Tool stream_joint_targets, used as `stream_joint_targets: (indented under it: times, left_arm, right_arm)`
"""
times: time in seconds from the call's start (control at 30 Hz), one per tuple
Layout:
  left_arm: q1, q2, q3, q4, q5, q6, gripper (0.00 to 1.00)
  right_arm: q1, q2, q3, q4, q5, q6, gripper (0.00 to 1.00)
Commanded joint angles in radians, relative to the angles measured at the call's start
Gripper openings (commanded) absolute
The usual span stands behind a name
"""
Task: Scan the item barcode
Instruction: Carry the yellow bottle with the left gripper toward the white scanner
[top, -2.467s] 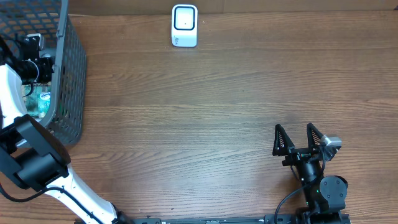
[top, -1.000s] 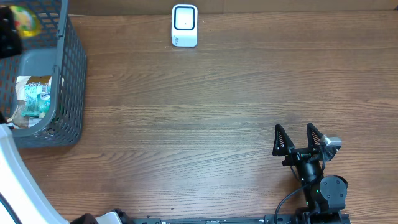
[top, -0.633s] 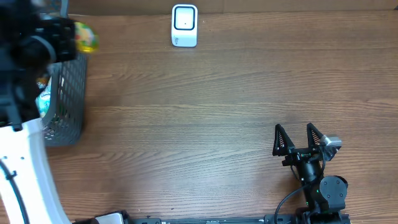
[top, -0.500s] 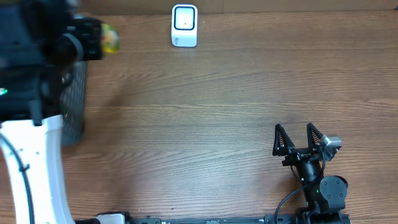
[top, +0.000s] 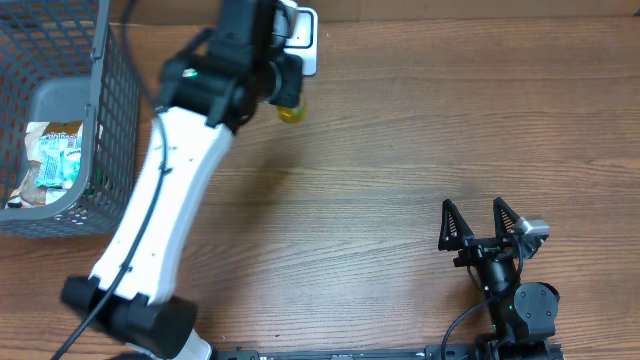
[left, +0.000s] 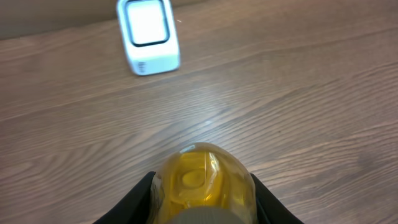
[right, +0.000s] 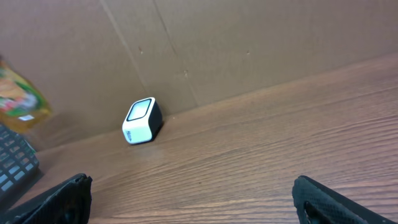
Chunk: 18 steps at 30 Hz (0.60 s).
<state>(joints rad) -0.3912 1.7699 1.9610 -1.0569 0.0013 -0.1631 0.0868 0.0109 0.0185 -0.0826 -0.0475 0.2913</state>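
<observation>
1. The wooden desk (top: 420, 140) carries every thing listed below.
2. The white left arm (top: 165, 200) is stretched from the near left edge of the desk towards its far side, and its dark wrist is seen over the far centre-left area.
3. A grey wire basket (top: 118, 110) stands at the far left corner of the desk. Crumpled packets (top: 48, 165) are seen in its bottom.
4. The right arm is parked at the near right side of the desk. The right pincer (top: 472, 204) is held with its two fingers wide apart, and nothing is between them.
5. The left pincer (left: 204, 210) is clamped on a yellow translucent container (left: 202, 180), one dark finger on each side of it. The container is held clear of the desk surface, with its rounded end pointing away from the wrist.
6. A white barcode scanner (left: 148, 34) with a dark-framed window stands at the far edge of the desk, close to the cardboard backdrop. The container is located near the scanner, on its near side, and is not in contact with it. In the overhead view the scanner is partly covered by the left wrist.
7. No barcode can be made out on the container in any view.
</observation>
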Motion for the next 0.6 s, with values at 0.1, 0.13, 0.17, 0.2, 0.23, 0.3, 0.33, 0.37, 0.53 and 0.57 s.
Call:
stream_joint_targets:
  times: [0.1, 0.13, 0.17, 0.2, 0.23, 0.3, 0.33, 0.37, 0.53, 0.57]
  left_arm:
    - [-0.111, 0.092, 0.003, 0.065, -0.066, -0.089, 0.29]
    - [-0.129, 0.103, 0.003, 0.074, -0.083, -0.096, 0.29]
    - [-0.149, 0.112, 0.003, 0.084, -0.103, -0.106, 0.29]
    - [-0.169, 0.125, 0.003, 0.095, -0.128, -0.114, 0.29]
    - [-0.188, 0.135, 0.003, 0.104, -0.15, -0.124, 0.29]
    - [-0.227, 0.16, 0.003, 0.121, -0.199, -0.173, 0.29]
    - [-0.247, 0.175, 0.003, 0.13, -0.216, -0.196, 0.3]
    - [-0.261, 0.187, 0.003, 0.134, -0.226, -0.215, 0.29]
    - [-0.317, 0.27, 0.003, 0.146, -0.285, -0.419, 0.3]
    - [-0.32, 0.283, 0.003, 0.146, -0.286, -0.45, 0.3]
  right_arm:
    - [0.006, -0.008, -0.011, 0.002, 0.002, -0.001, 1.0]
    - [0.006, -0.008, -0.011, 0.002, 0.002, -0.001, 1.0]
    - [0.006, -0.008, -0.011, 0.002, 0.002, -0.001, 1.0]
    - [0.006, -0.008, -0.011, 0.002, 0.002, -0.001, 1.0]
    - [0.006, -0.008, -0.011, 0.002, 0.002, -0.001, 1.0]
    - [0.006, -0.008, -0.011, 0.002, 0.002, -0.001, 1.0]
    - [0.006, -0.008, -0.011, 0.002, 0.002, -0.001, 1.0]
    - [0.006, -0.008, -0.011, 0.002, 0.002, -0.001, 1.0]
    - [0.006, -0.008, -0.011, 0.002, 0.002, -0.001, 1.0]
    - [0.006, -0.008, -0.011, 0.002, 0.002, -0.001, 1.0]
